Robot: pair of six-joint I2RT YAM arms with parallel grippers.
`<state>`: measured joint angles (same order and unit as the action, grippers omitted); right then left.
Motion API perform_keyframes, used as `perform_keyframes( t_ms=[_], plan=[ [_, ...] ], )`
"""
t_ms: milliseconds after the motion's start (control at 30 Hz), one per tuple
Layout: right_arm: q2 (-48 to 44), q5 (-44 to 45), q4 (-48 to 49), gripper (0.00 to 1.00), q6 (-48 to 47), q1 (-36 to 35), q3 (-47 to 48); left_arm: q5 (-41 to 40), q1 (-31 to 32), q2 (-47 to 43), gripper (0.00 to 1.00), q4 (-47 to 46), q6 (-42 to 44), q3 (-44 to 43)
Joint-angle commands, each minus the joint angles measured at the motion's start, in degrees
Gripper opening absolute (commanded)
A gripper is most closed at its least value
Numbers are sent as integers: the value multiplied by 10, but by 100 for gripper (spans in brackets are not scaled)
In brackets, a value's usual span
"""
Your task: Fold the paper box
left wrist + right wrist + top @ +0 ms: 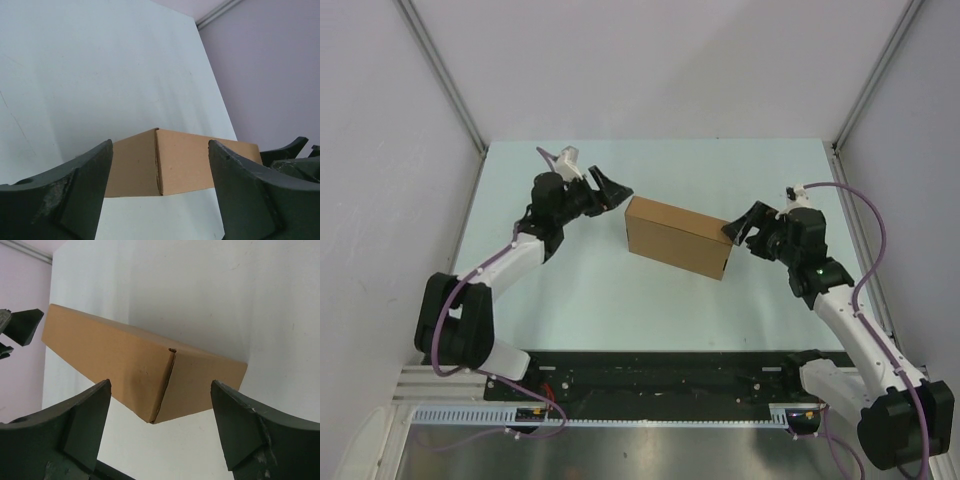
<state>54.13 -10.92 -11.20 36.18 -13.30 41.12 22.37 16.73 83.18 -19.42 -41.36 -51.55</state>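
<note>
**Operator:** Starting at the near side, what is the right pincer [738,228] doing?

**Technician:** It is standing spread and gripping nothing. In its wrist view, both fingers [75,425] are flanking an upright corner of the paper box [678,237]. That corner is lying just ahead of the tips, not between them.

**Operator:** Where is the box sitting?

**Technician:** It is resting closed, as a shallow brown block, on the middle of the pale worktop [620,300]. Its long axis is running diagonally. The nearer end is pointing at the right pincer and the farther end at the left pincer [613,190].

**Operator:** And the left pincer?

**Technician:** It is also standing spread and empty, facing the far-left corner of the box. It is sitting just beside the cardboard; whether a fingertip is touching it cannot be told.

**Operator:** Which arm is nearer?

**Technician:** Both are sitting about equally close, one at each end, facing each other along the box's length. In my judgement the folding is looking finished, or nearly so. Any coming move, whether squeezing the ends or backing away, is depending on that end-to-end alignment. Each pincer is meeting a corner edge rather than a flat face.
</note>
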Motion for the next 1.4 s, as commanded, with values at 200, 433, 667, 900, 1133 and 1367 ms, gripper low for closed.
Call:
perform_keyframes(
  t_ms=[200, 433, 667, 900, 1133, 1367],
  plan=[
    [22, 19, 27, 76, -21, -25, -15, 83, -1, 23, 72, -35, 33, 19],
    [20, 31, 36, 66, -23, -30, -44, 93, 1, 24, 72, -46, 35, 32],
    [-3, 36, 32, 57, -25, -39, -71, 92, 16, 19, 69, -52, 37, 59],
    [-67, 79, -2, 53, -16, -95, -113, 71, 35, -36, 62, -62, 20, 135],
    [-127, 174, -49, 51, 6, -190, -161, 20, 56, -124, 60, -19, 16, 219],
    [-168, 233, -104, 50, 49, -260, -185, -88, 76, -258, 59, 46, -33, 338]
  ],
)
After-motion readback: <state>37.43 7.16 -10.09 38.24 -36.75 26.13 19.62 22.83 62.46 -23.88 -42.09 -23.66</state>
